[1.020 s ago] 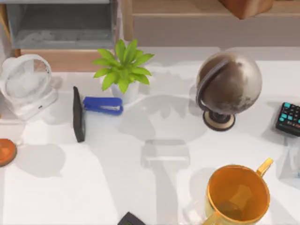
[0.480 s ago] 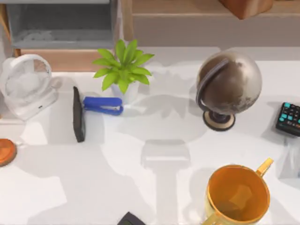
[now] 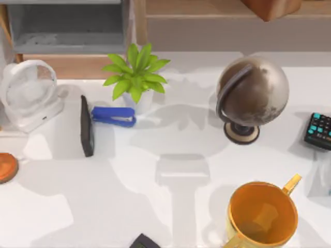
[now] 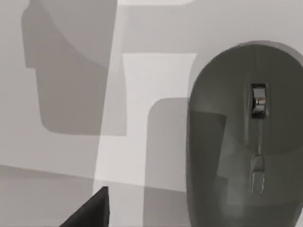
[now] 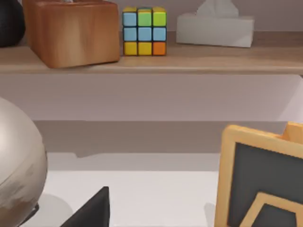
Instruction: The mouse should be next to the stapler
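The blue stapler (image 3: 114, 116) lies on the white table (image 3: 129, 181) at the back left, just in front of the potted plant (image 3: 135, 77). The grey mouse (image 4: 246, 137), with a scroll wheel on its top, sits on the table directly under my left wrist camera. At the table's front edge a dark rounded object (image 3: 144, 241) peeks into the top view; I cannot tell whether it is the mouse. A dark wedge of my left gripper (image 4: 90, 215) shows beside the mouse, apart from it. A like wedge of my right gripper (image 5: 92, 213) hangs above the table near the globe (image 5: 16, 165).
A black slab (image 3: 86, 125) stands left of the stapler, with a white fan (image 3: 28, 93) further left. A globe (image 3: 252, 93), an orange mug (image 3: 262, 213), a keypad (image 3: 318, 130) and an orange disc (image 3: 6, 168) surround the open middle. A back shelf carries a wooden box (image 5: 71, 30), a colour cube (image 5: 144, 30) and tissues (image 5: 215, 28).
Shadows across the table's left side have shifted. No object has moved.
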Robot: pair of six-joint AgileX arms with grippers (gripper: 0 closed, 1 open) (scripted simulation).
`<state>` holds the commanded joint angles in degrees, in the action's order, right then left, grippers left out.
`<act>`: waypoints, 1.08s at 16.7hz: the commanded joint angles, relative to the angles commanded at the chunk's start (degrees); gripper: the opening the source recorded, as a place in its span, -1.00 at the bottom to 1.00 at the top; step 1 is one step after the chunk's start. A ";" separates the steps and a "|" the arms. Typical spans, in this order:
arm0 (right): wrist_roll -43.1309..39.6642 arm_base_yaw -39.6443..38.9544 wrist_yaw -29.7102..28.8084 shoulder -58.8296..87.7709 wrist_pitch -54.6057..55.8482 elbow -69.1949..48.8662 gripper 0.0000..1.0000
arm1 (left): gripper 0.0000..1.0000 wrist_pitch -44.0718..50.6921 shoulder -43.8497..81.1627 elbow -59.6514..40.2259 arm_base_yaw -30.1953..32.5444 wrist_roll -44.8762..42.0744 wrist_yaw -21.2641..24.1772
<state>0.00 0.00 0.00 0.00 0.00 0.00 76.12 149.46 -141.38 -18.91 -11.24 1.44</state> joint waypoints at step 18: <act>0.00 0.00 0.00 0.00 0.00 0.00 1.00 | 0.25 -5.22 0.89 4.31 0.42 0.37 -0.09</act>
<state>0.00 0.00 0.00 0.00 0.00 0.00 70.89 150.35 -137.07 -18.49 -10.87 1.35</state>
